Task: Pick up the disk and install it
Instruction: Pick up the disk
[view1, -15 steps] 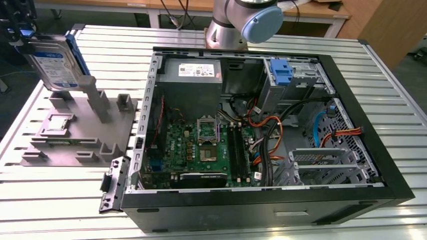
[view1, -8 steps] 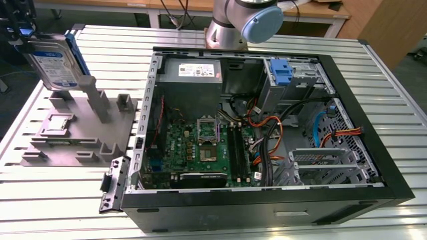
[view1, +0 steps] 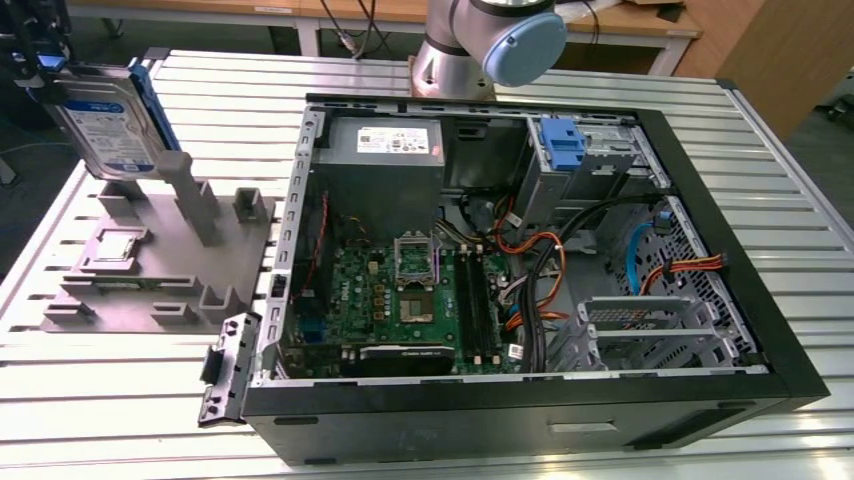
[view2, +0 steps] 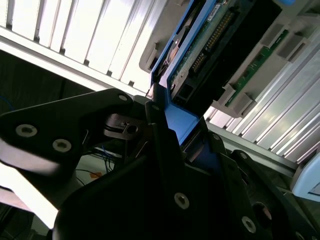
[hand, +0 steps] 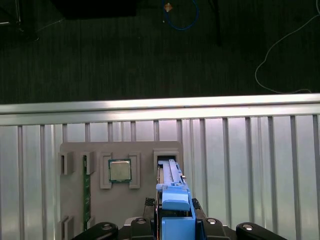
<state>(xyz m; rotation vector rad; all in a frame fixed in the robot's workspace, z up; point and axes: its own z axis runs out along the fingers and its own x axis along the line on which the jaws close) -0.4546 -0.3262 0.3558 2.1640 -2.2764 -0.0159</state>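
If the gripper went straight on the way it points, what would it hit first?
The gripper holds the disk along that line; past it, the grey fixture below looks first, though depth is unclear.

the disk (view1: 114, 125) is a flat silver-grey drive with a white-and-blue label, framed by blue plastic carrier rails. it stands upright on edge at the exterior view's left, tilted a little, its label facing the camera. its lower edge meets the top of a post of the grey holder (view1: 147, 260); whether it sits in the slot or hangs just clear of it cannot be told. in the second wrist view the disk (view2: 210, 45) shows its green circuit board, a row of connector pins and a blue rail, with the gripper (view2: 182, 125) clamped on the rail's end. in the first wrist view the blue rail runs edge-on.
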